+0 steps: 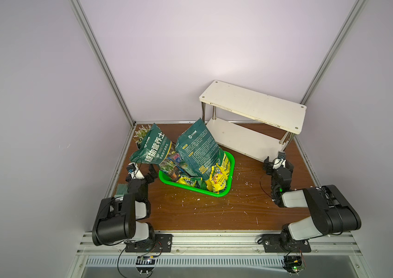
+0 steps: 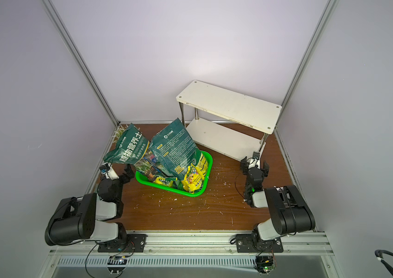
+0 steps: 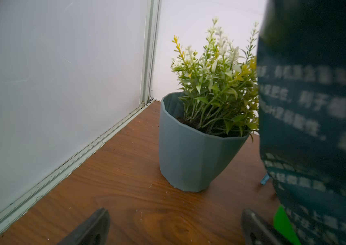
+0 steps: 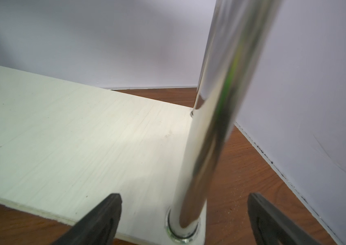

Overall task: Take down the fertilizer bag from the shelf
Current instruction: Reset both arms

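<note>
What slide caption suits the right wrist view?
Open right hand faces a shiny leg of the cream shelf.

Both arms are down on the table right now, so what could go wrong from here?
The right gripper stands open around a metal leg of the shelf; swinging sideways could drag or tip the shelf. The left gripper, open, sits beside a tall green bag that leans out over the green basket; a bump might topple it, possibly onto the potted plant.
</note>
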`<state>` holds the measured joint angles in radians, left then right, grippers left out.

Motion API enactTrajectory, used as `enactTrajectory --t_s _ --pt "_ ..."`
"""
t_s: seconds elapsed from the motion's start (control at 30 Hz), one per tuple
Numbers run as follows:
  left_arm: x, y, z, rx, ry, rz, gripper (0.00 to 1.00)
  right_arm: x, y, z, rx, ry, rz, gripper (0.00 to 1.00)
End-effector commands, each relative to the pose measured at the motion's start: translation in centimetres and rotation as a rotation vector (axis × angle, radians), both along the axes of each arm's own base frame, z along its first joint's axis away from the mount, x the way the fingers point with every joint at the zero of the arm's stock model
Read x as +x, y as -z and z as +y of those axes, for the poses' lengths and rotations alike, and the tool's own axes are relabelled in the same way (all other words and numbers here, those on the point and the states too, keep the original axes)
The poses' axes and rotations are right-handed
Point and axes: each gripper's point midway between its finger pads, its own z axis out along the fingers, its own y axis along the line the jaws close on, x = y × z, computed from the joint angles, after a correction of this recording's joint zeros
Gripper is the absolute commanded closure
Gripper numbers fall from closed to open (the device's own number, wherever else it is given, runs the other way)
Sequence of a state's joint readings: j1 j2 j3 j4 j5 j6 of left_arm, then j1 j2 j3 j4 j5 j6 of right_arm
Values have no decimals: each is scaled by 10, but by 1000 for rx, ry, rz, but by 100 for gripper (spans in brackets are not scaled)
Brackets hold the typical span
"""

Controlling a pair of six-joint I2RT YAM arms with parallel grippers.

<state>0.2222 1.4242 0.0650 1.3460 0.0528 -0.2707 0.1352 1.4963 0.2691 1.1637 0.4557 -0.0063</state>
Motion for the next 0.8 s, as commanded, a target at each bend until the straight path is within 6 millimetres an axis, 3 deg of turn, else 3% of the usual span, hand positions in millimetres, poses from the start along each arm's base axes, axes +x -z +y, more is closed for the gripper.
enactTrajectory --t_s 0.0,0.07,0.13,0.2,0.3,0.77 --pt "6 -25 -12 66 68 -88 1 5 -3 6 27 -35 -13 1" --pt "11 -23 -33 122 162 -76 1 -3 1 12 29 -91 -28 1" --pt "23 -9 -61 221 240 -35 0 -12 -8 19 -10 -123 -118 1" --pt "29 -7 -81 278 338 -20 0 -8 0 19 4 -120 -46 1" --pt "28 -7 -66 245 251 -16 0 -11 -7 17 2 -115 -107 1" --pt "40 -3 -71 247 286 14 0 -6 -2 18 11 -121 -62 1"
